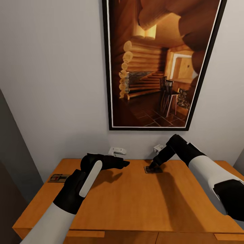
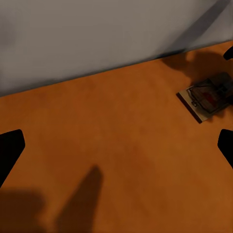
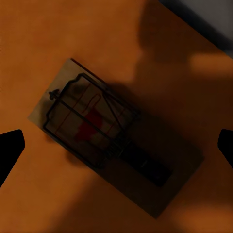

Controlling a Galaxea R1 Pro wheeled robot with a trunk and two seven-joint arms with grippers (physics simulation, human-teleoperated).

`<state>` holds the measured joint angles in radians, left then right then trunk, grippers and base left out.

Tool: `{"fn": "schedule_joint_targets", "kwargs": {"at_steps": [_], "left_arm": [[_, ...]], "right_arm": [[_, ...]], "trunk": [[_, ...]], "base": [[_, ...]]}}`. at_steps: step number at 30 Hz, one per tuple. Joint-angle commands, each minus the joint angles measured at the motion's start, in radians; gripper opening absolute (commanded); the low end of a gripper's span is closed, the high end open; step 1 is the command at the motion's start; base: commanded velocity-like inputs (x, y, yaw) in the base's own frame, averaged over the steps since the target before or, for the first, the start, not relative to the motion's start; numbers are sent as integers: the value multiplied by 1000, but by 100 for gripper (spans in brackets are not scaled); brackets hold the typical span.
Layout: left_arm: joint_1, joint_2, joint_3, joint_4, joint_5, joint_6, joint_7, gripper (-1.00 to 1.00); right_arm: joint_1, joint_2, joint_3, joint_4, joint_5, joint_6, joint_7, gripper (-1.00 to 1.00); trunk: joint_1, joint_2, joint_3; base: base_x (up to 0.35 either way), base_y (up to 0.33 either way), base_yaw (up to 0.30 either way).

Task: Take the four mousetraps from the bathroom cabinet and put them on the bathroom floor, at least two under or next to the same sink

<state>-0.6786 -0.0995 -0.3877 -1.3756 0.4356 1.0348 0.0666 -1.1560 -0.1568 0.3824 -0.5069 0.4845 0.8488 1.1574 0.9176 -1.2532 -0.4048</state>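
Cabinet (image 1: 118, 203) top | tan mousetrap (image 3: 104, 131), dark wire, red spot | right end effector (image 3: 116, 141) released above

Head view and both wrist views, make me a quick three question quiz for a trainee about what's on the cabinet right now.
1. True or false: the right gripper is right over a mousetrap near the back edge of the cabinet.
2. Where does the other mousetrap in the head view lie? A) on the cabinet top's left end B) under the left gripper C) on the wall
3. Fill in: the framed picture shows a ____ cabin interior.

Key: 1 true; 2 A; 3 log.
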Motion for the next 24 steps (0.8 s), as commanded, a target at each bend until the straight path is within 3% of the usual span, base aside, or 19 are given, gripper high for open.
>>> {"fn": "schedule_joint_targets", "kwargs": {"at_steps": [1,5,14,24], "left_arm": [[-1,0,0,-1,7,4,7,100],[-1,0,0,0,7,3,7,100],[-1,0,0,0,5,3,7,100],[-1,0,0,0,5,4,7,100]], "right_arm": [[-1,-1,3,-2,8,4,8,100],[-1,0,3,-2,8,4,8,100],[-1,-1,3,-2,8,4,8,100],[-1,-1,3,-2,8,4,8,100]], "trunk": [[0,-1,-1],[0,-1,-1],[35,-64,-29],[35,-64,-29]], "base": [[0,0,0],[0,0,0],[0,0,0],[0,0,0]]}}
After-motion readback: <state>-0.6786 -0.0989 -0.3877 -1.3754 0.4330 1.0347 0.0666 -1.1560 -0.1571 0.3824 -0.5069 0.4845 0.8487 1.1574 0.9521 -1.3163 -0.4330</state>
